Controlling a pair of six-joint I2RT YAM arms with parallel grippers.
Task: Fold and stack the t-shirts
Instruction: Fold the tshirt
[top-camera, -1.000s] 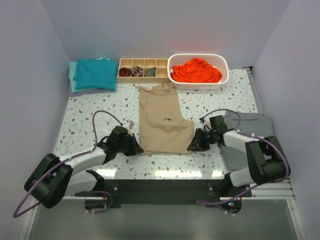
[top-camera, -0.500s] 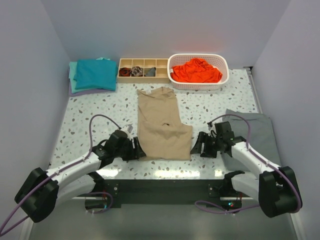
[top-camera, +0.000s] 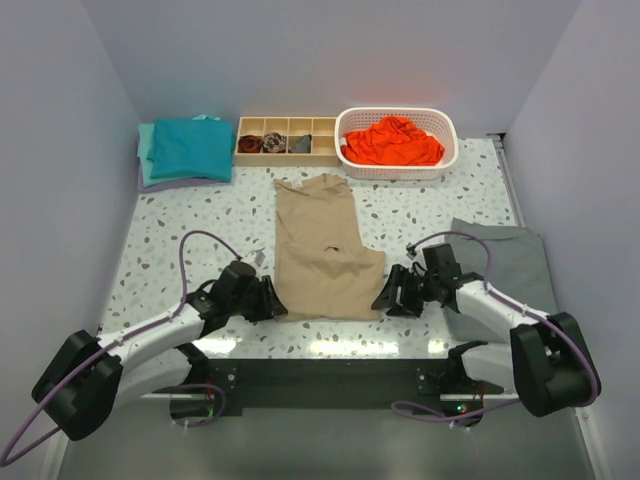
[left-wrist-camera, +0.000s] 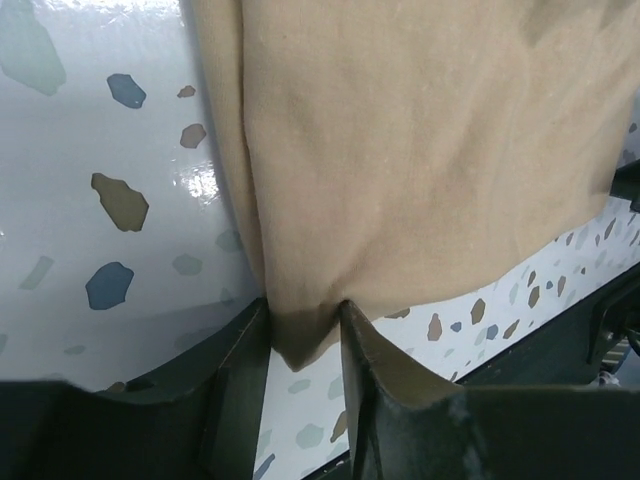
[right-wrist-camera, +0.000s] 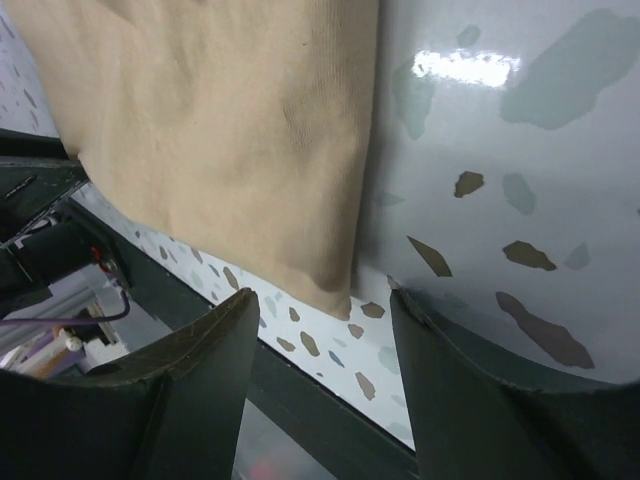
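Tan t-shirt (top-camera: 325, 250) lies flat betw. both claws. Left claw (left-wrist-camera: 305, 315) is partly apart, w/ the shirt's near corner betw. its fingers, unclamped. Right claw (right-wrist-camera: 320, 298) gapes wide, corner just ahead. Prob. soft, light, floppy: pinch near corners, both layers.

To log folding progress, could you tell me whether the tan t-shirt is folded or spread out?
Partly folded: the tan t-shirt lies flat as a rough rectangle, its sides doubled over.
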